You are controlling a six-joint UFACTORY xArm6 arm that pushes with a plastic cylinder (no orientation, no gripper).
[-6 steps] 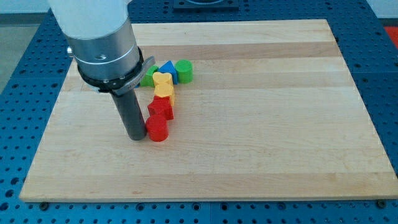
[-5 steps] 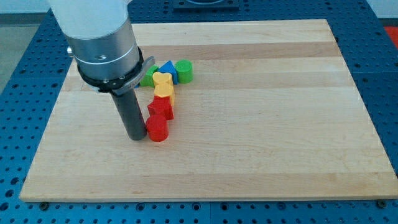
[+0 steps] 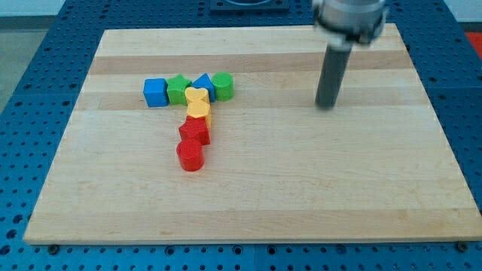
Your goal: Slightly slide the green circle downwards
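The tool — a bare rod, no jaws — has its tip (image 3: 326, 106) well right of the green circle (image 3: 223, 86). It should approach from above the circle, then nudge gently downward.

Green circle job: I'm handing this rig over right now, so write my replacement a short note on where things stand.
No claw on this arm; my tip is moving just over bare board at the view's right, well clear of every block.
The green circle sits at the right end of the top row, touching the blue triangle. Left of that come a green block and the blue cube. Two yellow blocks and two red blocks run down from the row.
Done: nothing visible; the circle is in line with its row.
Left: bring the tip above the circle and nudge it slightly towards the view's bottom.
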